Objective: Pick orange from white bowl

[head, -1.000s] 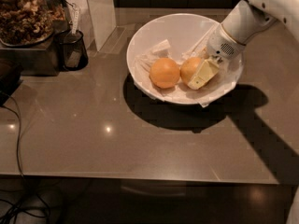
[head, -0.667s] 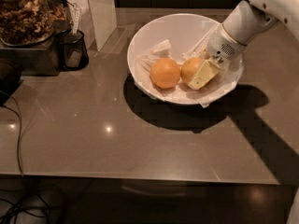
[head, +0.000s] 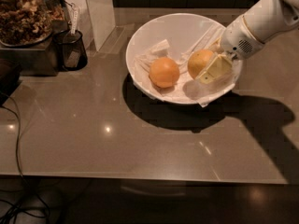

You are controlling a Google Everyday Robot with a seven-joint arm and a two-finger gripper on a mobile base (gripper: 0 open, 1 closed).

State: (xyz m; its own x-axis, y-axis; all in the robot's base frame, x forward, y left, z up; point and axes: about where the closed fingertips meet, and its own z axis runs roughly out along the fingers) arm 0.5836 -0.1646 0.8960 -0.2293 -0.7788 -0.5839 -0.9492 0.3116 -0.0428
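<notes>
The white bowl sits on the counter, lined with crumpled white napkins. Two fruits lie in it. The paler, yellower orange is on the right. A deeper orange fruit is to its left. My gripper reaches in from the upper right and is shut on the paler orange. One yellowish finger lies across the orange's right front. The other finger is hidden behind the orange. The orange is raised slightly off the napkins.
A black mesh cup and a glass jar of dried snacks stand at the back left. A white upright box stands behind the bowl's left side. A black cable runs along the left edge.
My gripper and the paler orange have moved slightly up and to the right together. The deeper orange fruit and the bowl have stayed put.
</notes>
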